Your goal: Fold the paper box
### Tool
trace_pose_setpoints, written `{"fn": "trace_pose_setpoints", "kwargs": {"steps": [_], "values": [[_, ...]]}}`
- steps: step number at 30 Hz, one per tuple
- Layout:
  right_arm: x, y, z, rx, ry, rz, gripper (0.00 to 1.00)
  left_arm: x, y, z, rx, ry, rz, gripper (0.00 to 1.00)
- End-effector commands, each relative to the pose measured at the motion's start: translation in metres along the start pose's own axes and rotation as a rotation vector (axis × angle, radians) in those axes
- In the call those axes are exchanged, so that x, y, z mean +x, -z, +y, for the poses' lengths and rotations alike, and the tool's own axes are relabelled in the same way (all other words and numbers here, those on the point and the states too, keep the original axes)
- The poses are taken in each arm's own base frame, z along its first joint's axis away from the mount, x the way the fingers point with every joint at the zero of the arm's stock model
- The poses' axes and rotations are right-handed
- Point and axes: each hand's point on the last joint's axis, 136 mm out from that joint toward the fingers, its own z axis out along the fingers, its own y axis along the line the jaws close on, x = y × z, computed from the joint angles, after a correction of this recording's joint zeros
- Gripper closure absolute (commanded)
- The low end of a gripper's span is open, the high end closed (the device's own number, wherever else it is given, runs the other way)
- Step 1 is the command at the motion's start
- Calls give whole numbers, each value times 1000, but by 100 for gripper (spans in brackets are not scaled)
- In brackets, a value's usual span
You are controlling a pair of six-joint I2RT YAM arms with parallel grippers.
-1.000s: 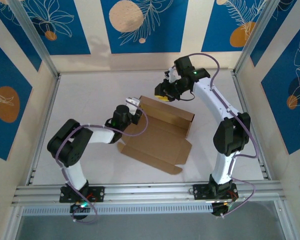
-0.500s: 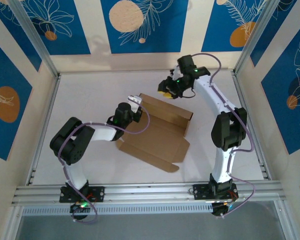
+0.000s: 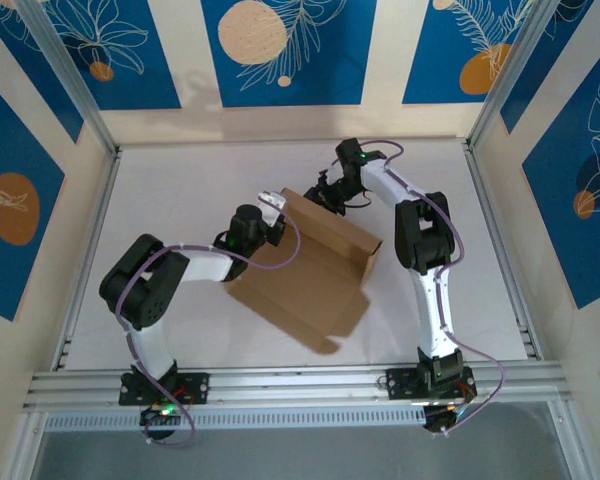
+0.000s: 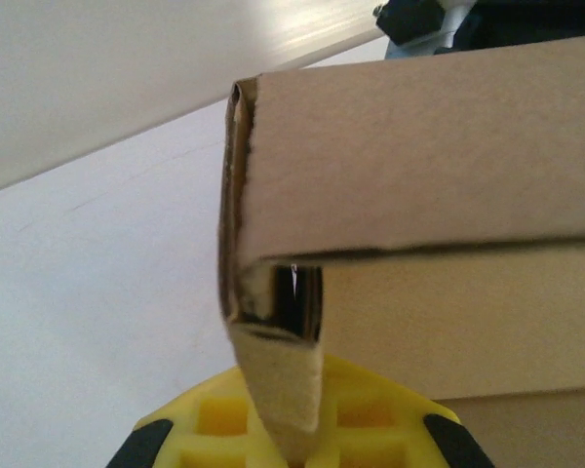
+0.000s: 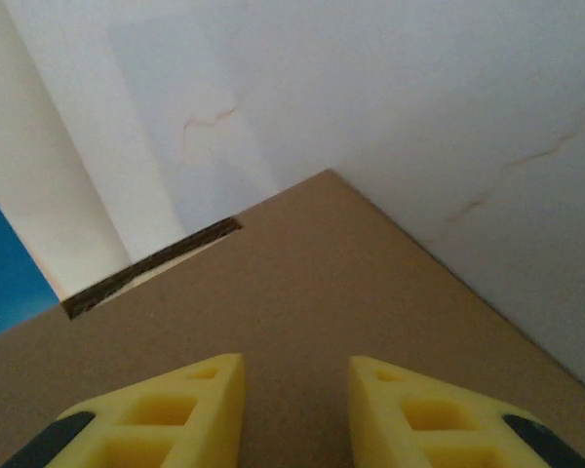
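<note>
- Paper box (image 3: 305,270): plain brown cardboard, lying near the middle of the white table (image 3: 180,180), between the two arms.
- Orientation: from above, the outline is about as wide as it is long, so no clear long axis can be told. Its edges run diagonally to the table's sides. One corner points toward the far wall, by the grippers, and the opposite corner points toward the arm bases.
- Form: the box lies open with its broad bottom panel in view, and a short upright wall shows along the far-right edge.
- Left gripper (image 3: 270,205): at the box's far-left corner. In the left wrist view, the left gripper (image 4: 283,439) has its yellow fingers (image 4: 370,424) closed tight on a narrow cardboard corner flap (image 4: 278,385). The flap hangs down from the corner where two box panels (image 4: 419,175) meet, one above the other.
- Right gripper (image 3: 325,192): at the far corner of the box, near the left gripper but apart from it. In the right wrist view, the right gripper (image 5: 297,395) sits low over a flat brown panel (image 5: 302,292). Its two yellow fingers (image 5: 175,405) stand a narrow gap apart with nothing between them. Whether they touch the panel cannot be told.
- Slot (image 5: 151,265): a dark slit in the cardboard, on the left beyond the right gripper's fingers, with white table past the panel's corner.
</note>
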Motion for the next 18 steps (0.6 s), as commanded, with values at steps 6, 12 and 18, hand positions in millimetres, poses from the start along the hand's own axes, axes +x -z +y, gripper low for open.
{"fn": "trace_pose_setpoints", "kwargs": {"steps": [6,12,18], "values": [[38,-10,45,-142,72,127,69,-15,-9,15,-136,-27,-3,100],[44,-14,53,-164,68,145,69,-14,-12,13,-171,-14,3,100],[43,-13,55,-155,61,140,69,-11,-14,7,-179,2,-3,100]]}}
